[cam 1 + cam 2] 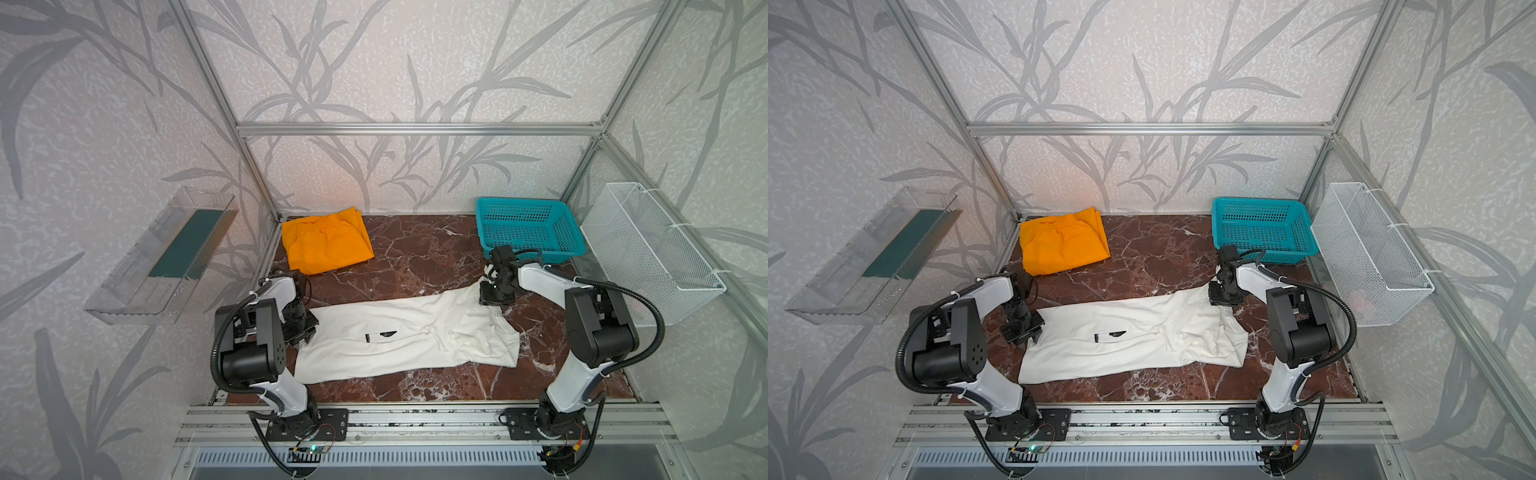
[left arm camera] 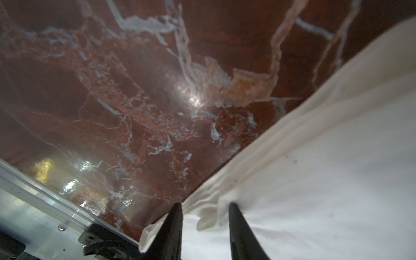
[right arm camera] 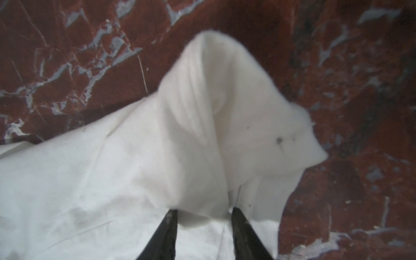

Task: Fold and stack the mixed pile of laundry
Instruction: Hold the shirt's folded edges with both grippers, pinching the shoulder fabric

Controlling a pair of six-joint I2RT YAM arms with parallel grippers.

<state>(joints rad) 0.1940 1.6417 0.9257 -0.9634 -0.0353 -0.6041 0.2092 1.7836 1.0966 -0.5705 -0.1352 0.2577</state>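
The white shirt (image 1: 395, 340) is laid out long across the middle of the marble bench (image 1: 424, 257). The orange trousers (image 1: 326, 243) are parked folded in the far left corner, well apart from it. The shirt's right end is pinched and held up a bit by the right gripper (image 3: 203, 210). The left gripper (image 2: 204, 206) is parted at the shirt's left edge, which seems to be just lying loose in between.

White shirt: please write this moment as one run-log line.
white shirt spread flat | left gripper open over its edge | right gripper grips raised end | orange trousers folded aside
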